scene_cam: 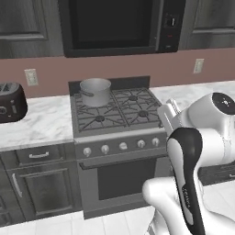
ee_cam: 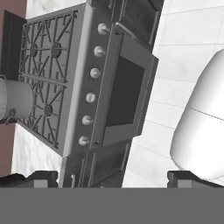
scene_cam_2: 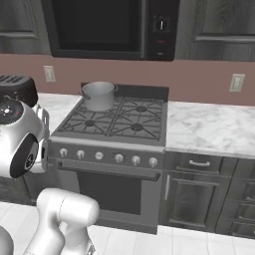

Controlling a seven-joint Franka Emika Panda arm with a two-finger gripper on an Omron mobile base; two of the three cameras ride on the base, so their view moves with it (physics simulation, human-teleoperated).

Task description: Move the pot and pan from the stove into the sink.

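A deep grey metal pot (scene_cam: pixel 95 92) (scene_cam_2: pixel 98 95) stands upright on the back left burner of the stove (scene_cam: pixel 117 114) (scene_cam_2: pixel 122 119). In the hand view the pot (ee_cam: pixel 15 99) lies at the left edge, with the stove (ee_cam: pixel 48 78) rolled sideways. My gripper (ee_cam: pixel 113 178) is open, its two dark fingertips far apart with nothing between them. It hangs out in front of the stove, well away from the pot. The pan and the sink are out of view.
A microwave (scene_cam: pixel 114 25) (scene_cam_2: pixel 109 25) hangs above the stove. A dark toaster (scene_cam: pixel 9 103) (scene_cam_2: pixel 17 85) sits on the marble counter (scene_cam: pixel 43 120) to the left. More counter (scene_cam_2: pixel 209 127) runs to the right. A row of round knobs (scene_cam: pixel 123 146) lines the stove front.
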